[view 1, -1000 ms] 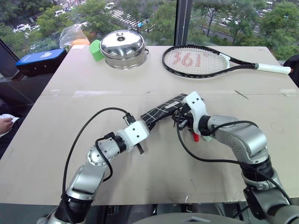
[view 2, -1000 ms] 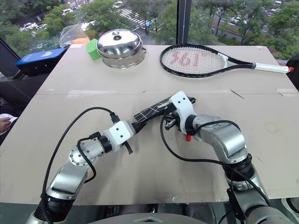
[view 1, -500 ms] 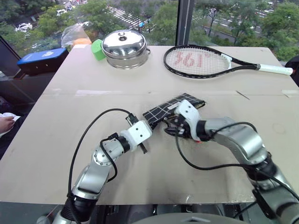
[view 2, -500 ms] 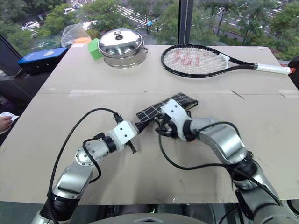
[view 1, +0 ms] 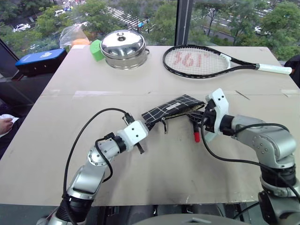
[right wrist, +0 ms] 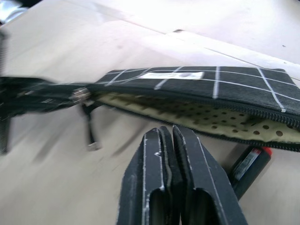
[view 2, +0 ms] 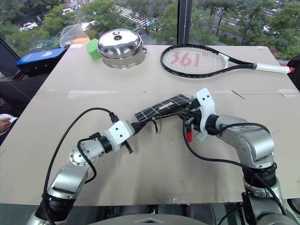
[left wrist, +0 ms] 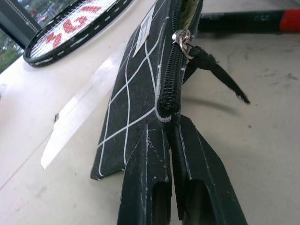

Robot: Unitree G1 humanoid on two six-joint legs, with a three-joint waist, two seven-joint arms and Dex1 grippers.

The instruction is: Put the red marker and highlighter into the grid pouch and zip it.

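Observation:
The grid pouch (view 1: 171, 108) lies tilted at mid-table, black with white lines. Its mouth (right wrist: 211, 117) gapes along the right half and shows yellow dotted lining. My left gripper (view 1: 145, 127) is shut on the pouch's near left end (left wrist: 164, 105). The zipper pull (left wrist: 187, 37) hangs free just beyond those fingers. My right gripper (view 1: 199, 119) hovers at the pouch's right end, shut on nothing (right wrist: 171, 133). The red marker (view 1: 196, 136) lies on the table under it, beside the pouch. A pale mint piece (view 2: 201, 137) under my right wrist looks like the highlighter, mostly hidden.
At the back stand a lidded steel pot (view 1: 124, 47), a green block (view 1: 96, 49) and a tennis racket (view 1: 201, 61). A blue case (view 1: 40, 61) sits off the table's back left corner. A person's hand (view 1: 4, 124) shows at the left edge.
My right gripper has let go and drawn away to the right, from the pouch's middle to its right end, and is shut again. The left gripper still holds the pouch in place.

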